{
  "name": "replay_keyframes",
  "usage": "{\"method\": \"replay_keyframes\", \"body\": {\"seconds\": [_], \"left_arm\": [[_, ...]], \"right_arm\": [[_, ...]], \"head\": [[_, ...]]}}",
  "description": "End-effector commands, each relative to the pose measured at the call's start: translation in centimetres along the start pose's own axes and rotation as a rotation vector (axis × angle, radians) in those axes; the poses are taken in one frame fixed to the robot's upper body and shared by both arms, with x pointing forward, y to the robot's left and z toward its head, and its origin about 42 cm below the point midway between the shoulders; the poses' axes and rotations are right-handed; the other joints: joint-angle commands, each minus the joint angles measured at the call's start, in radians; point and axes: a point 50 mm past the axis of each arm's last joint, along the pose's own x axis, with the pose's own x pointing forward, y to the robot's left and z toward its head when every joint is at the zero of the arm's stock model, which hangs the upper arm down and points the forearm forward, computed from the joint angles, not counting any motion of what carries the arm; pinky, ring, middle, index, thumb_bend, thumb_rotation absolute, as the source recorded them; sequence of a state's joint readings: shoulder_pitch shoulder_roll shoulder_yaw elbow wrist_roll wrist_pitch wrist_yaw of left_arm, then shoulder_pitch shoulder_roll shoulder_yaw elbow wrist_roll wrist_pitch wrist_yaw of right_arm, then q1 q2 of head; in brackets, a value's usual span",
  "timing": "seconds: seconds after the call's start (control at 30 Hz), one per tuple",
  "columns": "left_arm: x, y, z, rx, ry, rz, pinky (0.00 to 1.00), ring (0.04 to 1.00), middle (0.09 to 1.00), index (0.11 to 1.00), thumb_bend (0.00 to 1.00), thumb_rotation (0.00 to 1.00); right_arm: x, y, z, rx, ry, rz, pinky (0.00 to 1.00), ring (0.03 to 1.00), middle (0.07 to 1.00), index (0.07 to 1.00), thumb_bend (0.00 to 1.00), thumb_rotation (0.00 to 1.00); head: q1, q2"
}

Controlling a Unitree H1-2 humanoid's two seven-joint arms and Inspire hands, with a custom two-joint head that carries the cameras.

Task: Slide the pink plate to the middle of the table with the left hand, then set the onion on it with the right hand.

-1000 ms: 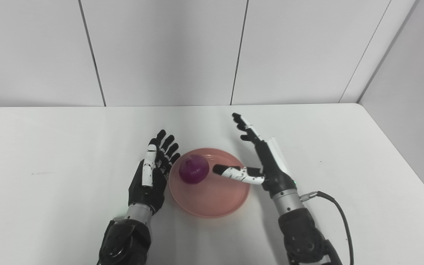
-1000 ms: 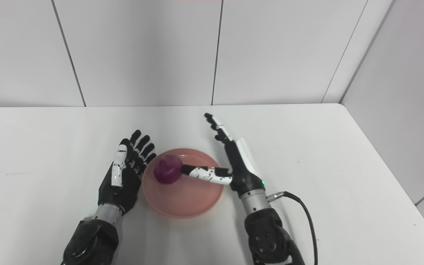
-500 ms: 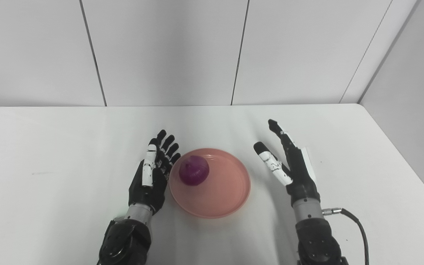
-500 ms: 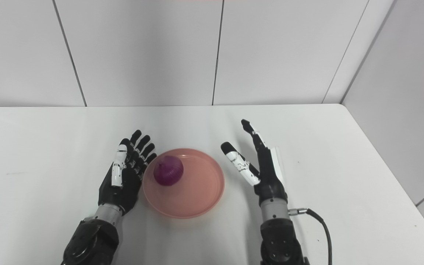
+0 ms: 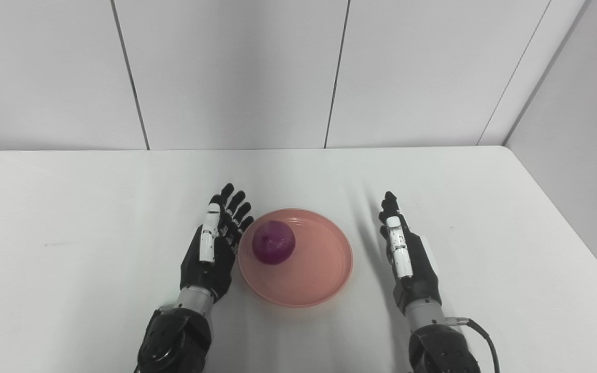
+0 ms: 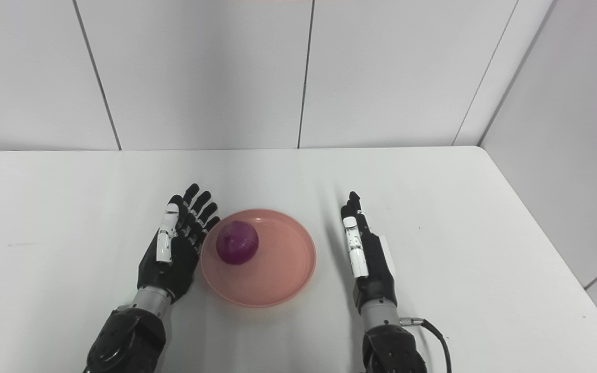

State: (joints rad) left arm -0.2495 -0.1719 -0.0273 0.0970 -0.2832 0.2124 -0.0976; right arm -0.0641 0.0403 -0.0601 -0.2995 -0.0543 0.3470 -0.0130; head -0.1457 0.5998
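The left hand (image 5: 210, 254) lies low by the table (image 5: 70, 217), fingers (image 5: 228, 207) stretched out and a little fanned, holding nothing. The plate's rim sits just off their right side, close enough that I cannot tell whether it touches them.

The pink plate (image 5: 319, 280) rests flat near the middle of the table, between the two hands, so the sliding step looks done. The onion (image 5: 273, 242) sits inside it, toward the side nearest the left hand's fingers and a little back from the plate's centre. It stands free, with no finger on it, so the placing step looks done as well.

The right hand (image 5: 410, 256) is set apart from the plate's right rim, edge-on to the camera, with its fingers (image 5: 391, 203) straight, close together and pointing away from the robot. It is empty, and a clear strip of table shows between it and the plate.

By my reading both parts of the task are finished. Little seems left beyond drawing the hands back, and the onion looks settled enough not to roll.
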Motion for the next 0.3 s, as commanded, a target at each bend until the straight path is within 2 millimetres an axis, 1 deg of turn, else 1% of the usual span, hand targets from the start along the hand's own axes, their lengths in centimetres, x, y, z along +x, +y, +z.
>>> {"method": "replay_keyframes", "body": {"seconds": [0.0,0.03,0.07,0.17,0.27], "left_arm": [[-0.6,0.7,-0.8,-0.005,0.049,0.024,0.96,0.969,0.975,0.971,0.45,1.0],[-0.6,0.8,-0.8,-0.003,0.05,0.025,0.96,0.968,0.975,0.971,0.45,1.0],[-0.7,0.8,-0.8,-0.001,0.05,0.026,0.96,0.967,0.974,0.969,0.45,1.0],[-0.8,0.9,-0.7,0.006,0.049,0.029,0.96,0.966,0.972,0.966,0.45,1.0],[-0.8,0.9,-0.7,0.003,0.052,0.032,0.96,0.964,0.97,0.965,0.45,1.0]], "right_arm": [[0.0,0.3,1.2,0.023,-0.081,0.01,1.0,1.0,1.0,1.0,0.37,1.0],[-0.2,0.5,1.1,0.036,-0.083,0.002,1.0,1.0,1.0,1.0,0.37,1.0],[-0.3,0.7,1.1,0.047,-0.084,-0.008,1.0,0.999,1.0,1.0,0.31,1.0],[-0.6,1.2,1.1,0.047,-0.078,-0.042,1.0,0.998,1.0,1.0,0.25,1.0],[-0.8,1.5,0.9,0.048,-0.069,-0.055,1.0,0.997,1.0,1.0,0.23,1.0]], "head": [[0.001,0.0],[-0.003,-0.001],[-0.004,-0.001],[-0.005,-0.002],[-0.001,0.0]]}}
